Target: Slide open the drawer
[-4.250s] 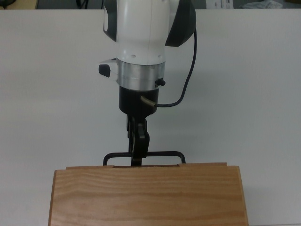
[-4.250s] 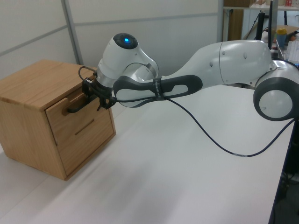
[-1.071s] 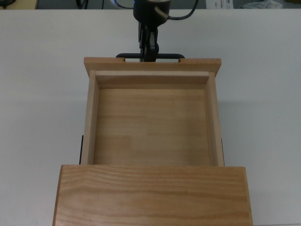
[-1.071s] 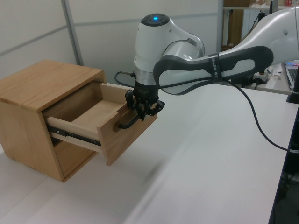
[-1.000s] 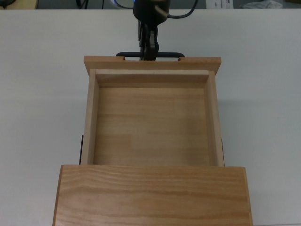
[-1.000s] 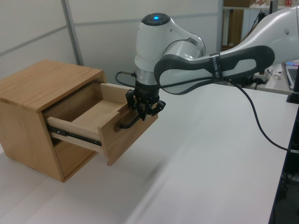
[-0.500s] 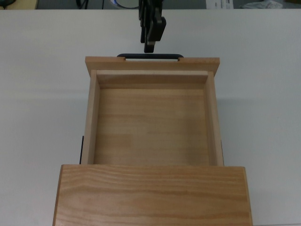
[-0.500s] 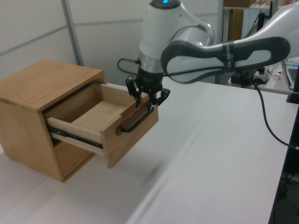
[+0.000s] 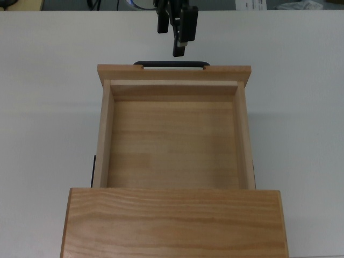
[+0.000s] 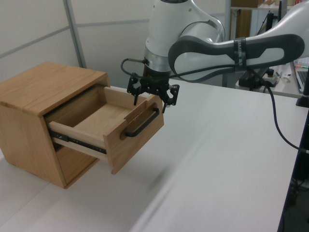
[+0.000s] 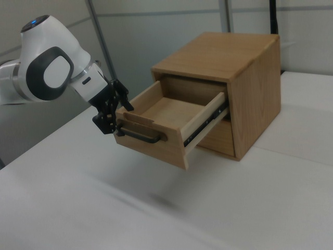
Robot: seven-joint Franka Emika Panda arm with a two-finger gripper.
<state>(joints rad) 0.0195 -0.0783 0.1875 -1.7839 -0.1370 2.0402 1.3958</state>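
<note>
The drawer [image 10: 108,126] stands pulled out, the spread claw [image 10: 151,95] above its handle [image 10: 142,124]

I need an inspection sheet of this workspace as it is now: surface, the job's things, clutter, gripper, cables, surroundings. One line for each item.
Surface: white table, bare around the cabinet.
Job's things: drawer pulled far out of the wooden cabinet, empty inside; black bar handle free.
Clutter: nothing seen.
Gripper: gripper above the handle, jaws open, not touching it.
Cables: black cable hangs from the arm over the table in the left view.
Surroundings: grey wall panels behind; shelf with items at the left view's right edge.
</note>
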